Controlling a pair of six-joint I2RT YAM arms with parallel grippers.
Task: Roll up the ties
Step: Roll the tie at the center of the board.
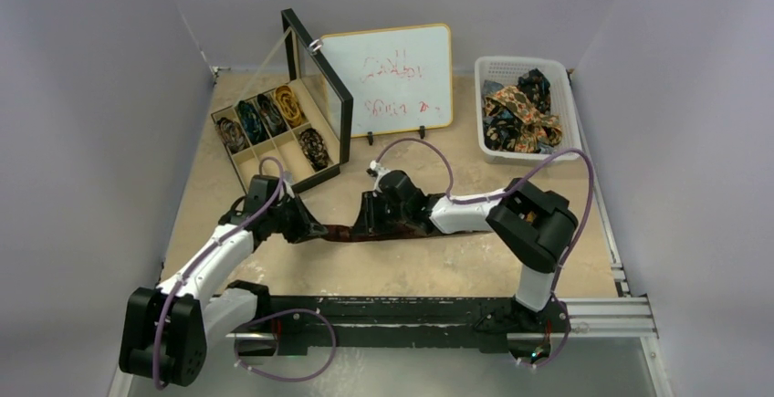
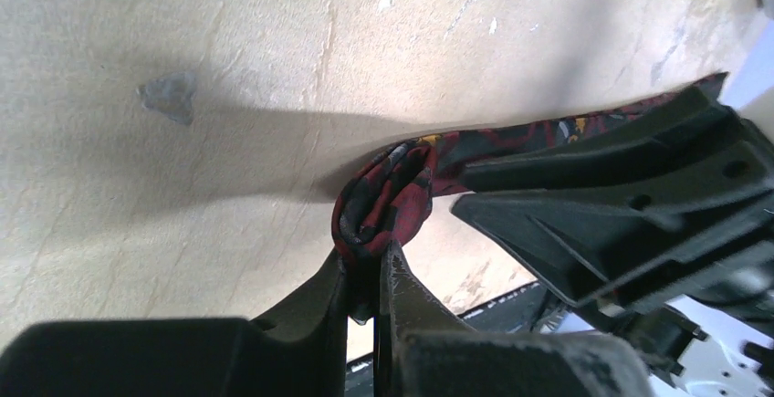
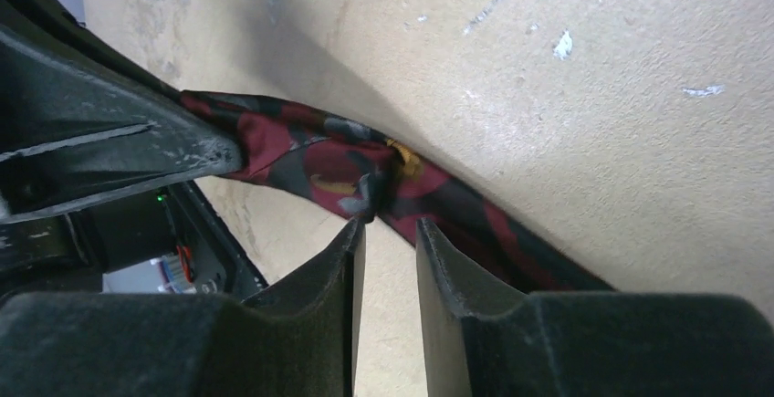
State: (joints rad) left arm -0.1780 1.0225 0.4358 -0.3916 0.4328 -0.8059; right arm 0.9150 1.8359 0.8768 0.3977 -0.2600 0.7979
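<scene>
A dark maroon tie (image 1: 339,233) with black patterning lies stretched across the middle of the table, between the two grippers. In the left wrist view its end is curled into a small loose coil (image 2: 388,198), and my left gripper (image 2: 370,265) is shut on the lower edge of that coil. My left gripper (image 1: 308,229) and right gripper (image 1: 365,223) face each other, close together. In the right wrist view the tie (image 3: 310,155) runs just past the tips of my right gripper (image 3: 391,228). Its jaws stand a little apart, with only bare table in the gap.
A compartment box (image 1: 239,161) at the back left holds rolled ties, its black-framed lid (image 1: 319,96) propped open. A whiteboard (image 1: 388,78) stands behind the arms. A white basket (image 1: 491,151) at the back right holds several loose ties. A metal rail (image 1: 602,310) runs along the near edge.
</scene>
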